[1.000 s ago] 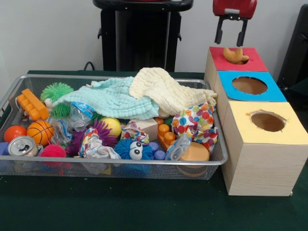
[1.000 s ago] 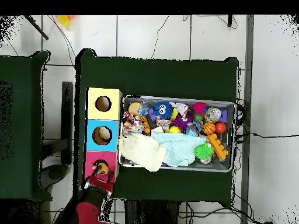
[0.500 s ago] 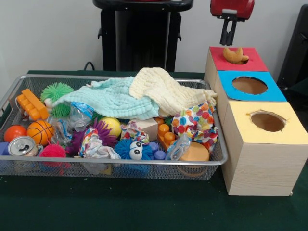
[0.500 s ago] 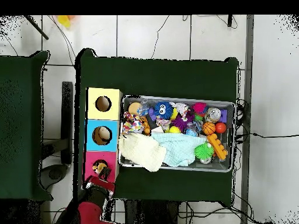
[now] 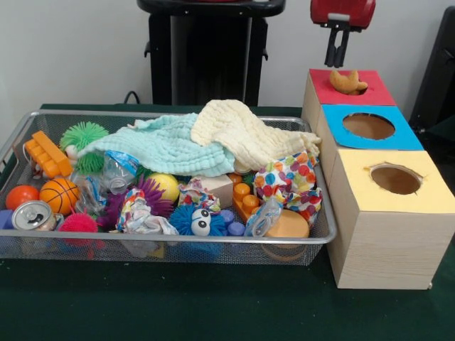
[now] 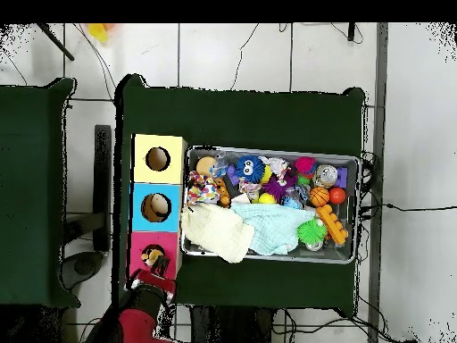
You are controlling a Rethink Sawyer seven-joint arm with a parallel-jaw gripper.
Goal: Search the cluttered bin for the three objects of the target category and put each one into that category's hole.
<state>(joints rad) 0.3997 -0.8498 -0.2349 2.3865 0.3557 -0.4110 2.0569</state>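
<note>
The fingers [image 5: 337,51] hang pressed close together with nothing between them, raised just above and behind the red-topped box [image 5: 370,93]. Directly below them a tan croissant-shaped toy [image 5: 348,82] sits in that box's hole, half sunk and not touching the fingers; in the overhead view the same toy [image 6: 153,259] shows at the hole just beyond the red arm head. Next outward along the row stands the blue-topped box [image 5: 400,135], then the yellow-topped box [image 5: 426,199], each with an open round hole. Farther to the side of the fingers, on the green desk [image 5: 213,305], lies the wire mesh bin [image 5: 178,245], heaped with a cream cloth [image 5: 245,131], a mint cloth [image 5: 167,149], a blue fuzzy toy with eyes [image 5: 197,221], a small basketball [image 5: 58,195], a tin can [image 5: 32,215] and orange bricks [image 5: 46,154].
</note>
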